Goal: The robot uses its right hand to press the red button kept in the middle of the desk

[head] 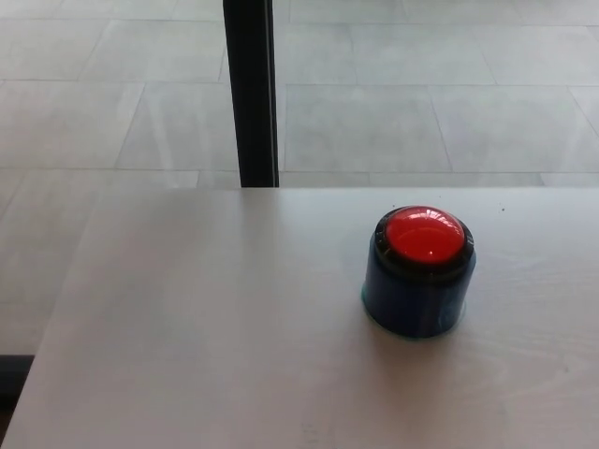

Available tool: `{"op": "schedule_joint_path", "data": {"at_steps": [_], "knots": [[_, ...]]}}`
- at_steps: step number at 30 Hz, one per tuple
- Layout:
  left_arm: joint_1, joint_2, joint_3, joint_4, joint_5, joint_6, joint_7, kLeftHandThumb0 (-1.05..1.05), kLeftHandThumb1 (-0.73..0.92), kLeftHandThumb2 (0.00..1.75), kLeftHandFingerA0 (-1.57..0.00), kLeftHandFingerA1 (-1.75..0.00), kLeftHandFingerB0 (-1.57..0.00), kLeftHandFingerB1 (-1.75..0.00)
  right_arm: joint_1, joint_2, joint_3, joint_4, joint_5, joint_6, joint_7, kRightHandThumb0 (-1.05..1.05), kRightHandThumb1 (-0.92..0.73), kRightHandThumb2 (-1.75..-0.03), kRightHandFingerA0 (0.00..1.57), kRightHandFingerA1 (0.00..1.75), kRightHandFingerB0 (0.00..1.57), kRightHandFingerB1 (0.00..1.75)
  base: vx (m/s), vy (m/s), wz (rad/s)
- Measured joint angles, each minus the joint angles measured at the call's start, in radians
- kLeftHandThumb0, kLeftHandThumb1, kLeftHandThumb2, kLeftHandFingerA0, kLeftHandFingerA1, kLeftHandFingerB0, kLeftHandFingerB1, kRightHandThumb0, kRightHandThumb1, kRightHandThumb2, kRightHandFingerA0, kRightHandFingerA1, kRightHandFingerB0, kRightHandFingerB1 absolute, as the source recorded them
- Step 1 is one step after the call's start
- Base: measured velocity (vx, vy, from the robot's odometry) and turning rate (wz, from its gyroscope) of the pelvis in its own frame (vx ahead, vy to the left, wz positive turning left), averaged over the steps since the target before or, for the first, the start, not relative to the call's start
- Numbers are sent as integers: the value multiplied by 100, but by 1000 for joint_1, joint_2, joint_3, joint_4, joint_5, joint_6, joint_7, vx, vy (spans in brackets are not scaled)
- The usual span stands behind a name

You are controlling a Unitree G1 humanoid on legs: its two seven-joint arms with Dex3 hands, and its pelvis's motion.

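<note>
Red button (425, 234) on pale desk (206, 327), untouched, blue base

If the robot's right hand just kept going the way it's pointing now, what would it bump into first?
That cannot be told: neither hand shows in the head view, so there is no pointing direction to follow. Only the red button on its blue base stands on the desk, untouched.

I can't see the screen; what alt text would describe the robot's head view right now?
A red dome button on a dark blue round base sits untouched on a pale wooden desk, right of centre. Neither robot hand is in view. Beyond the desk's far edge stand a black post and a grey tiled floor.
</note>
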Motion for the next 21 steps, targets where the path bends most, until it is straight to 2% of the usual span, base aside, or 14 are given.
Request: {"op": "schedule_joint_path", "data": {"at_steps": [2,4,6,8,9,10,14,15,16,17,18,19,20,21], "knots": [[-11,14,32,17,-13,0,0,-73,92,128,-44,-92,-28,-78,-10,-6,-54,0,25,6,-2,-48,-56,-75,82,146,67,111,0,0,0],[-23,28,70,40,-28,0,0,-73,92,128,-46,-94,-30,-80,-20,-11,-115,1,53,15,-7,-48,-62,-80,90,155,72,105,0,0,0],[-36,40,104,69,-41,0,0,-74,92,129,-44,-93,-35,-85,-31,-21,-176,5,83,29,-18,-50,-64,-79,88,158,67,104,0,0,0],[-43,49,127,87,-53,0,0,-72,92,128,-38,-88,-29,-79,-36,-33,-218,7,106,44,-30,-49,-66,-83,83,165,57,105,0,0,0],[-47,55,144,100,-62,0,0,-71,92,119,-25,-111,-20,-92,-37,-43,-250,6,123,59,-42,-48,-63,-87,89,166,54,106,0,0,0],[-48,57,151,104,-66,0,0,-71,92,128,-39,-89,-30,-79,-36,-48,-267,2,132,68,-50,-50,-64,-88,91,167,57,120,0,0,0],[-52,60,180,115,-82,0,0,-75,92,128,-39,-92,-29,-82,-36,-69,-348,-23,171,116,-107,-52,-67,-78,94,172,66,115,0,0,0],[-54,60,187,118,-88,0,0,-75,92,128,-40,-93,-31,-83,-42,-84,-360,-9,178,124,-123,-49,-67,-82,84,172,62,119,0,0,0],[-56,60,192,121,-91,0,0,-75,92,128,-40,-92,-35,-86,-53,-99,-372,10,186,130,-137,-51,-66,-81,95,175,68,121,0,0,0],[-58,60,196,124,-95,0,0,-74,92,128,-40,-91,-31,-82,-70,-118,-385,37,195,133,-151,-56,-63,-76,81,164,58,118,0,0,0],[-61,61,200,126,-99,0,-1,-74,92,128,-40,-91,-32,-82,-86,-139,-394,62,202,134,-165,-62,-67,-71,92,165,41,114,0,0,0],[-62,62,201,127,-101,0,-1,-72,92,117,-32,-125,-25,-108,-94,-150,-396,72,206,135,-170,-66,-44,-98,131,147,69,108,0,0,0],[-66,64,203,130,-105,0,-1,-72,92,117,-32,-125,-25,-108,-121,-177,-401,86,216,135,-189,-66,-44,-98,131,147,69,108,0,0,0],[-68,65,204,132,-107,0,-1,-74,92,116,-34,-127,-27,-109,-139,-191,-405,86,222,135,-201,-66,-70,-64,99,175,32,142,0,0,0]]}}
